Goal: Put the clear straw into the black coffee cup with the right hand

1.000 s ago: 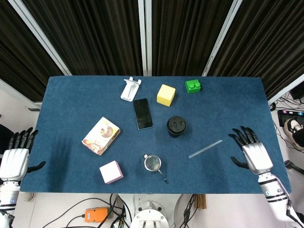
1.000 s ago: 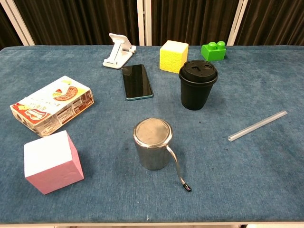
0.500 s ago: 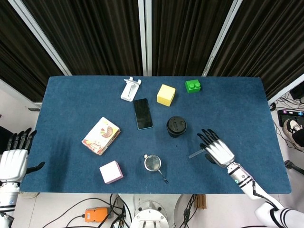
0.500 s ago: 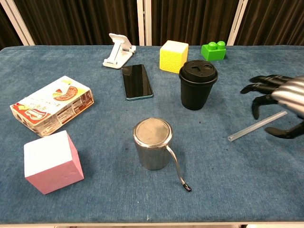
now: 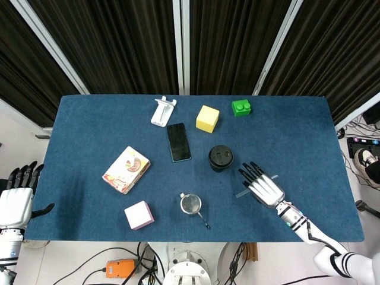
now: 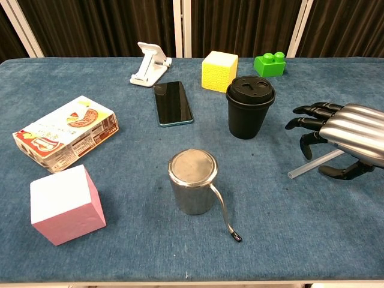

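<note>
dark curtains are seen behind the blue worktop [image 5: 89, 119]. the clear straw [image 6: 311, 164] lies flat at the right of the chest view, lower right of the black coffee cup [image 6: 250, 107]. the right hand [image 5: 262, 187] is spread open over the straw, nothing gripped. the left hand [image 5: 16, 199] is held open at the lower left edge, off the worktop.

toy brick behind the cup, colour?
Green toy brick; chest view shows it best.
</note>
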`<state>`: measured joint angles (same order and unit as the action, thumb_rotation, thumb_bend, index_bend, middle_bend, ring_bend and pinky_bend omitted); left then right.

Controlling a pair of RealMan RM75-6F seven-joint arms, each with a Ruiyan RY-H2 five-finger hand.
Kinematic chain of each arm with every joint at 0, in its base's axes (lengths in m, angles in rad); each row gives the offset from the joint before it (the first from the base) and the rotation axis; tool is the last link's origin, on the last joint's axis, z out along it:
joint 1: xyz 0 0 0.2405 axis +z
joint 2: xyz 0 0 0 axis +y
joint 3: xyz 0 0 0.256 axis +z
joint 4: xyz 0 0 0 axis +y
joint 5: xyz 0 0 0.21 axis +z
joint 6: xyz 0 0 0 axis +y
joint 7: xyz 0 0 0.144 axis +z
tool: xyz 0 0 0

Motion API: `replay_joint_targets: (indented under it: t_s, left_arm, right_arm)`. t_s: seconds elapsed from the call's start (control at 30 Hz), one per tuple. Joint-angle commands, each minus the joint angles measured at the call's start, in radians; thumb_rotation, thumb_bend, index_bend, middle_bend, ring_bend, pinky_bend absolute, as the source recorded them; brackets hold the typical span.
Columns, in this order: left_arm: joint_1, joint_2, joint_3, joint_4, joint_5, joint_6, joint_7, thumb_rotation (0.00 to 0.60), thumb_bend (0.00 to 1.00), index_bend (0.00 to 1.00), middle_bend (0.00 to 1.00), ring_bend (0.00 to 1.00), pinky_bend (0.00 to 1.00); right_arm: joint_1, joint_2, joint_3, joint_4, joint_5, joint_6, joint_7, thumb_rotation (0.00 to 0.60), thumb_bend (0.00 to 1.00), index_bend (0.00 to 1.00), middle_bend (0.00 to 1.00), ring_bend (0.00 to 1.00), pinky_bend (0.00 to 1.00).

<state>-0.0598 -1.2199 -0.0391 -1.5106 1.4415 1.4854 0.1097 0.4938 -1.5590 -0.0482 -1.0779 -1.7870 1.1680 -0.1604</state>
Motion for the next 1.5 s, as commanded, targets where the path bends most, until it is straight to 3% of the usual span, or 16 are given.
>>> replay_joint_targets:
  t_s: [0.03, 0.5, 0.63, 0.87, 1.07, 1.27, 1.5]
  left_arm:
    - [0.000, -0.001, 0.000, 0.002, 0.000, 0.000, -0.002, 0.600, 0.00, 0.00, 0.00, 0.00, 0.00]
    - [0.006, -0.004, 0.002, 0.011, -0.001, 0.001, -0.008, 0.600, 0.00, 0.00, 0.00, 0.00, 0.00]
    - [0.005, -0.002, 0.001, 0.010, 0.001, 0.001, -0.007, 0.600, 0.00, 0.00, 0.00, 0.00, 0.00]
    - [-0.004, 0.006, -0.006, -0.002, 0.009, -0.001, 0.001, 0.600, 0.00, 0.00, 0.00, 0.00, 0.00]
    - [-0.013, 0.000, -0.008, -0.012, 0.012, -0.007, 0.010, 0.600, 0.00, 0.00, 0.00, 0.00, 0.00]
    - [-0.013, 0.001, -0.009, -0.021, 0.008, -0.008, 0.019, 0.600, 0.00, 0.00, 0.00, 0.00, 0.00]
    - [-0.011, 0.009, -0.009, -0.025, -0.002, -0.011, 0.022, 0.600, 0.00, 0.00, 0.00, 0.00, 0.00]
  right_arm:
    - [0.001, -0.006, -0.002, 0.006, 0.010, -0.003, -0.005, 0.600, 0.52, 0.56, 0.22, 0.07, 0.15]
    - [0.011, -0.016, -0.003, 0.010, 0.043, -0.006, -0.003, 0.600, 0.57, 0.66, 0.26, 0.09, 0.15]
    - [0.002, 0.009, 0.017, -0.033, 0.066, 0.038, 0.074, 0.600, 0.58, 0.67, 0.27, 0.10, 0.15]
    - [-0.005, 0.164, 0.127, -0.283, 0.123, 0.183, 0.317, 0.600, 0.59, 0.68, 0.28, 0.10, 0.15]
    - [0.054, 0.227, 0.239, -0.421, 0.248, 0.108, 0.605, 0.600, 0.62, 0.67, 0.28, 0.11, 0.17]
    - [0.128, 0.153, 0.306, -0.396, 0.340, 0.005, 0.816, 0.600, 0.67, 0.67, 0.28, 0.11, 0.17]
    - [0.186, 0.085, 0.349, -0.348, 0.372, -0.042, 0.890, 0.600, 0.68, 0.67, 0.28, 0.11, 0.17]
